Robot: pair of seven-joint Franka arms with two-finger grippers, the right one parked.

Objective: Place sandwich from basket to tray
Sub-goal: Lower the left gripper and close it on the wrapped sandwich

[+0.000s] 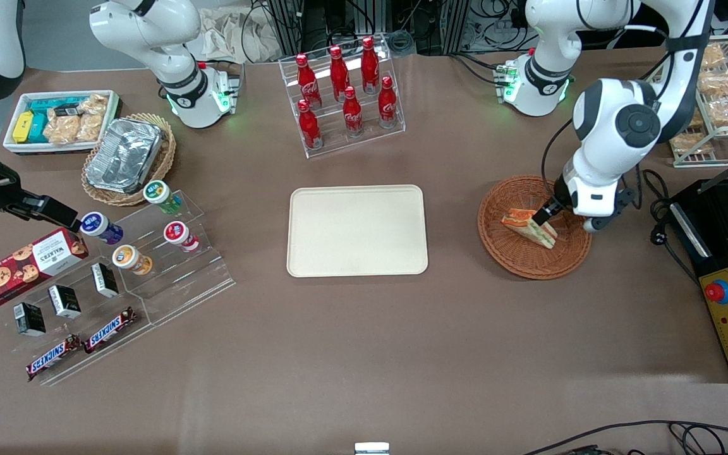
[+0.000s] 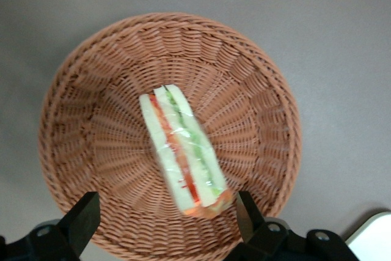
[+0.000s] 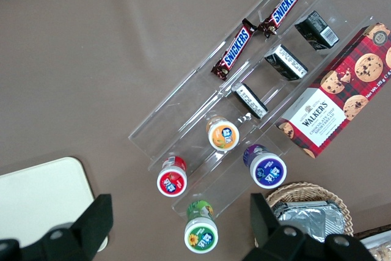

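- One sandwich (image 2: 183, 151), wrapped, lies in basket (image 2: 79, 90), near its middle.
- Gripper (image 2: 165, 221) above it, fingers (image 2: 82, 218) spread wide, holding nothing; finger bases cut off.
- Tray (image 1: 357, 230) mid-tabletop, bare.

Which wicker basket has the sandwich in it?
The reddish-brown round wicker basket under the left gripper holds the sandwich; the tan basket holds foil.
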